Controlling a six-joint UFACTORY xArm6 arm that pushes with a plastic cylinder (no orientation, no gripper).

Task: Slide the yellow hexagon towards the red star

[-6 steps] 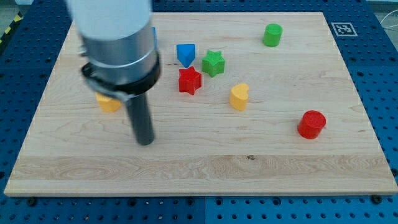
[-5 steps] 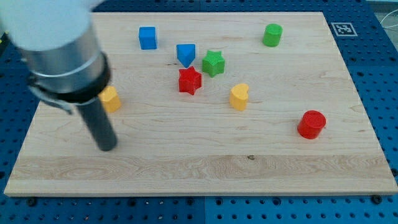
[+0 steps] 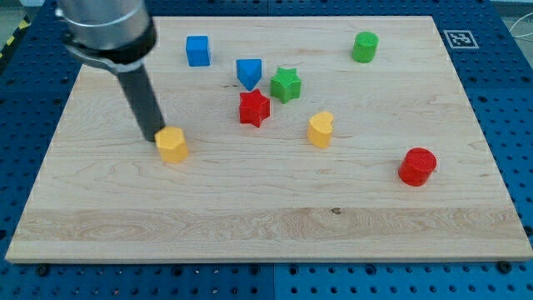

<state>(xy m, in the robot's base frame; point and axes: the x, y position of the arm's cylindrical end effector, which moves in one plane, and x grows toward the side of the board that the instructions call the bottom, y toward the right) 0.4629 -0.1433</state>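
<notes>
Surface: pale wooden board [image 3: 250, 208] on a blue perforated table [image 3: 508, 125].
My tip [image 3: 155, 136]: the end of a plain dark rod, so I have no jaws to spread or pinch; it sits on the board's left part.
Yellow hexagon [image 3: 172, 144]: touching my tip, just to its right and slightly nearer.
Red star [image 3: 255, 108]: well to the right of the hexagon, a little farther back.
Neighbours: blue block [image 3: 248, 72] and green star [image 3: 286, 84] just beyond the red star; yellow heart [image 3: 320, 129] to its right.
Far edge: blue cube [image 3: 197, 50], green cylinder [image 3: 364, 47].
Right: red cylinder [image 3: 417, 166].
</notes>
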